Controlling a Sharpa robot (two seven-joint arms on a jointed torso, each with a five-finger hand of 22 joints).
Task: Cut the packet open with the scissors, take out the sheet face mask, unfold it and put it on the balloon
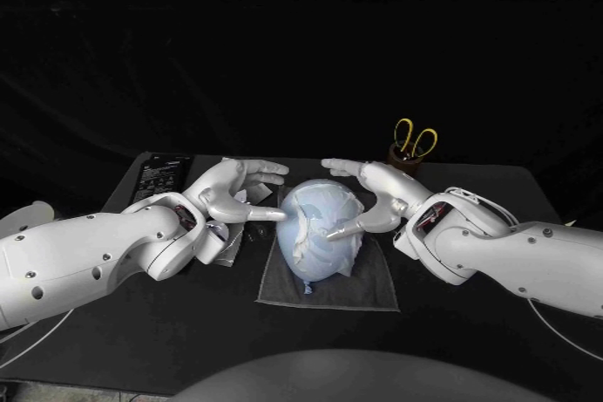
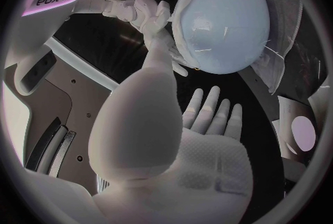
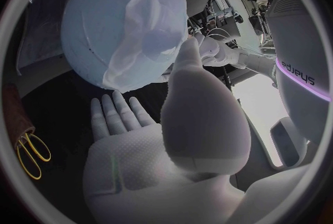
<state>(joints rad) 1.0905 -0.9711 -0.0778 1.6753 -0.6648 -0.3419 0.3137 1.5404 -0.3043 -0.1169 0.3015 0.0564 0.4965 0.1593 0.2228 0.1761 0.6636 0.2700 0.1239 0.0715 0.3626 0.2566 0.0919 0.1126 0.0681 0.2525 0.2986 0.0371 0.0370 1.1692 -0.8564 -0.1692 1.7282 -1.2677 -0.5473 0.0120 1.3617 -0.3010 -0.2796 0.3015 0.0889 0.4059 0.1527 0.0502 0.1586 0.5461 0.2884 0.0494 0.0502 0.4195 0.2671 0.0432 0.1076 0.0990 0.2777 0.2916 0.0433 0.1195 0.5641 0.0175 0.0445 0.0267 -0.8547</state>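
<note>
The white sheet face mask [image 3: 149, 18] drapes the pale blue balloon [image 1: 315, 245] on a grey cloth [image 1: 371, 293] on the black counter [image 1: 477, 332]. The left hand [image 1: 233, 193] and right hand [image 1: 377, 197] flank it, fingers [image 1: 267, 169] spread and thumbs close to its sides. Uneven pressure could roll it and shed the mask.

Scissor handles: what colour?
Yellow. The head view shows it best: scissors standing in the holder.

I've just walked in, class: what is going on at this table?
The sheet face mask is draped over the balloon, which lies on a grey cloth. The robot's left hand and right hand flank the balloon, each thumb close to it, other fingers spread. The scissors stand in a cup behind.
</note>
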